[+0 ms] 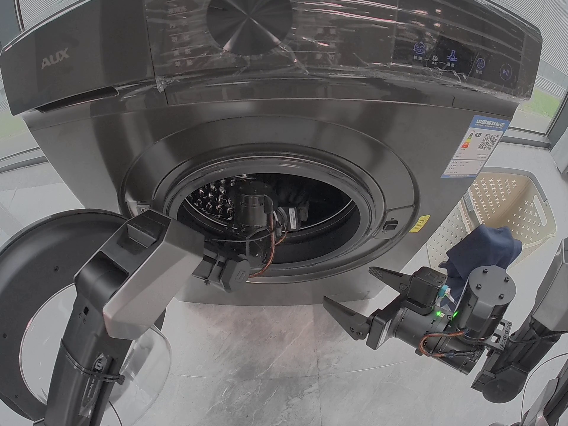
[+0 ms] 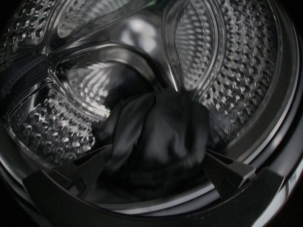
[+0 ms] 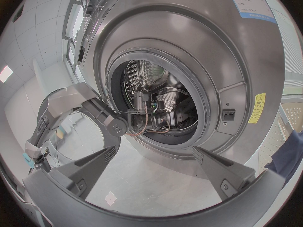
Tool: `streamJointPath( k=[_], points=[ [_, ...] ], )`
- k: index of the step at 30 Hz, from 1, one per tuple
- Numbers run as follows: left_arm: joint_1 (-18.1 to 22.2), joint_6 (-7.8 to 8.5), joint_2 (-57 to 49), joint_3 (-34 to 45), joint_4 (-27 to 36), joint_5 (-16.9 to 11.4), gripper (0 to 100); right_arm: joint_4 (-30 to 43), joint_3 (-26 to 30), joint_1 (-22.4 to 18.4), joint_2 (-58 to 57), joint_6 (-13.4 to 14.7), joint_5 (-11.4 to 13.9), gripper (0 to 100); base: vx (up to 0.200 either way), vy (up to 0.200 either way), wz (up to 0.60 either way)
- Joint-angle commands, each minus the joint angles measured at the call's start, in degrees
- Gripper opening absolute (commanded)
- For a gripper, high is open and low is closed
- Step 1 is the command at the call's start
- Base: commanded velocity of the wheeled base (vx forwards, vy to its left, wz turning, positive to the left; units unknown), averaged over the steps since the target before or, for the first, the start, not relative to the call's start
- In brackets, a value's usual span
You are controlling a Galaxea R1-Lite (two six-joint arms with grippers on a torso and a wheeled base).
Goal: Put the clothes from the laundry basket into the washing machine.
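Note:
My left arm (image 1: pixel 236 255) goes through the round opening of the washing machine (image 1: pixel 378 143) into its drum (image 2: pixel 249 66). Inside, my left gripper (image 2: pixel 157 166) is open, and a dark garment (image 2: pixel 157 133) lies heaped on the drum wall just beyond its fingertips (image 2: pixel 94 158). My right gripper (image 1: pixel 352 288) hangs open with nothing in it, low in front of the machine and right of the opening. A dark blue garment (image 1: pixel 485 249) drapes over the beige perforated laundry basket (image 1: pixel 515 202) behind the right wrist, also at the basket side (image 3: pixel 287 155).
The machine's round door (image 1: pixel 35 267) stands swung open at the left, beside my left arm. The pale tiled floor (image 1: pixel 284 356) in front of the machine is bare. The basket stands against the machine's right side.

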Motion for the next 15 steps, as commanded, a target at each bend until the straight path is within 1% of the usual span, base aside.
streamJointPath(
  k=[1,2,3,4,7,10,13,14,15],
  points=[
    [-2.3,3.83,-13.2,18.2,-0.9,-0.1,100,0.0,0.1,0.0,-0.2,0.0,0.0,100,0.0,0.0,0.0],
    [-2.5,4.18,-13.9,19.4,-1.6,-0.1,100,0.0,0.1,0.0,-0.2,0.0,0.0,100,0.0,0.0,0.0],
    [-3.3,4.79,-15.4,22.3,-3.7,-0.1,100,0.0,0.1,0.0,-0.2,0.0,0.0,100,0.0,0.0,0.0],
    [-3.5,5.06,-16.0,23.1,-4.4,-0.1,100,0.0,0.1,0.0,-0.2,0.0,0.0,100,0.0,0.0,0.0],
    [-4.6,7.34,-20.0,31.3,-9.0,-0.1,100,0.0,0.4,-0.1,-0.2,0.0,0.0,100,0.0,0.0,0.0],
    [-5.9,7.69,-24.4,39.0,-10.9,-1.2,100,0.0,1.0,-0.1,-0.2,0.0,0.0,100,0.0,0.0,0.0],
    [-7.9,7.25,-28.4,46.6,-12.0,-2.7,100,0.0,2.6,0.0,-0.3,0.0,0.2,100,0.0,0.0,0.0],
    [-8.1,7.25,-28.7,47.3,-12.2,-2.8,100,0.0,2.9,0.0,-0.3,0.0,0.2,100,0.0,0.0,0.0],
    [-9.0,7.34,-30.4,50.9,-13.0,-2.8,100,0.0,3.8,0.1,-0.5,-0.1,0.2,100,0.0,0.0,0.0]
  ],
)
